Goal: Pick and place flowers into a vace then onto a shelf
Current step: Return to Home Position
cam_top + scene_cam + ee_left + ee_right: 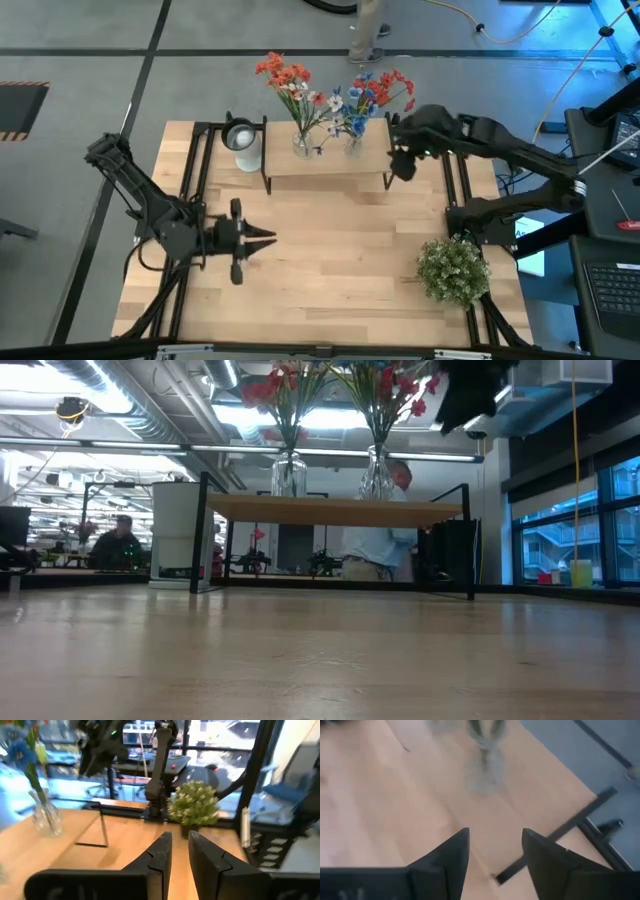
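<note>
Two clear glass vases stand on the shelf (325, 165) at the table's far middle, the left vase (301, 146) with red-orange and white flowers (285, 78), the right vase (353, 146) with red, blue and white flowers (375, 92). In the low view both vases (288, 475) (377, 472) rest by their bases on the plank (330, 510). My right gripper (400, 165) hovers open above the shelf's right end, a little right of the right vase (485, 765). My left gripper (270, 238) moves over the table's left middle, its fingers a narrow gap apart (180, 837).
A bushy green-and-white plant (453, 268) stands at the table's near right. A white cylinder (243, 142) stands left of the shelf. Black frame rails run along both table sides. Bare tabletop (330, 260) lies between the arms. People (375, 550) are behind the table.
</note>
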You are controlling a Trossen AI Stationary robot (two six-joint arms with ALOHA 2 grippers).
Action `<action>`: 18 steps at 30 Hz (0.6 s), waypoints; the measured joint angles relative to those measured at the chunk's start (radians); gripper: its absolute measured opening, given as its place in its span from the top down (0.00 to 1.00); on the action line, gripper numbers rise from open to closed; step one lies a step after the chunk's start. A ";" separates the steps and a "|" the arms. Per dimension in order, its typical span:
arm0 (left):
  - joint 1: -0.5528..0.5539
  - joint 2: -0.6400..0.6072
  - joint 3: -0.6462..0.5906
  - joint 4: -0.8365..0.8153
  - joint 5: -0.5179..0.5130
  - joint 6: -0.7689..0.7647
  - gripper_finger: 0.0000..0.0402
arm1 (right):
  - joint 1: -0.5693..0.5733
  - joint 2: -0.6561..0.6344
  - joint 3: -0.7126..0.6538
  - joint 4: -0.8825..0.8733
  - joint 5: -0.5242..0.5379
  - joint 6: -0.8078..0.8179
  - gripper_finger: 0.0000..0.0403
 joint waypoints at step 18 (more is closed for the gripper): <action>0.369 -0.277 -0.034 -0.272 0.351 -0.043 0.89 | 0.390 -0.493 -0.643 0.740 -0.109 0.202 0.55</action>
